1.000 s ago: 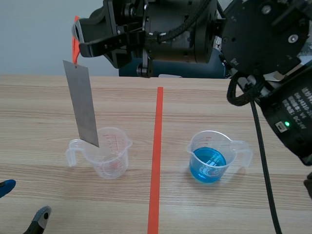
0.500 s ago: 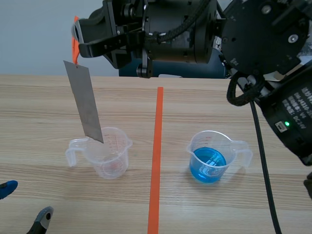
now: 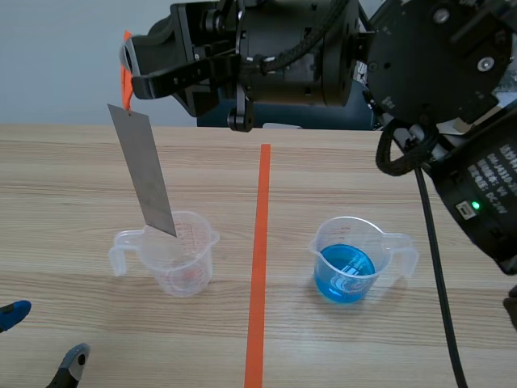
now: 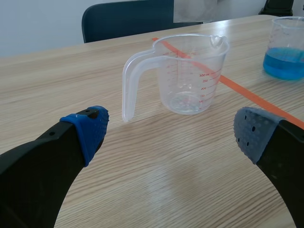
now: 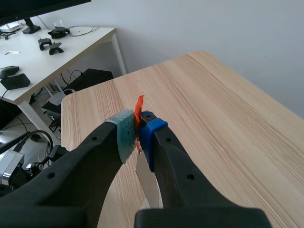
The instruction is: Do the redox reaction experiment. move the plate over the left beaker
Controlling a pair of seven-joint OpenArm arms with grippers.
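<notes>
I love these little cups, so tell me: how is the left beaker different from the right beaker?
The left beaker looks empty; the right beaker holds blue liquid. The left beaker's handle points left, while the right beaker's points right. A tilted metal plate hangs over the left beaker, not the right beaker. Both are clear plastic cups with a handle, standing upright on the table.

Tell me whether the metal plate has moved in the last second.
Yes. The plate shifted slightly toward the red tape line, its lower end over the empty beaker.
</notes>
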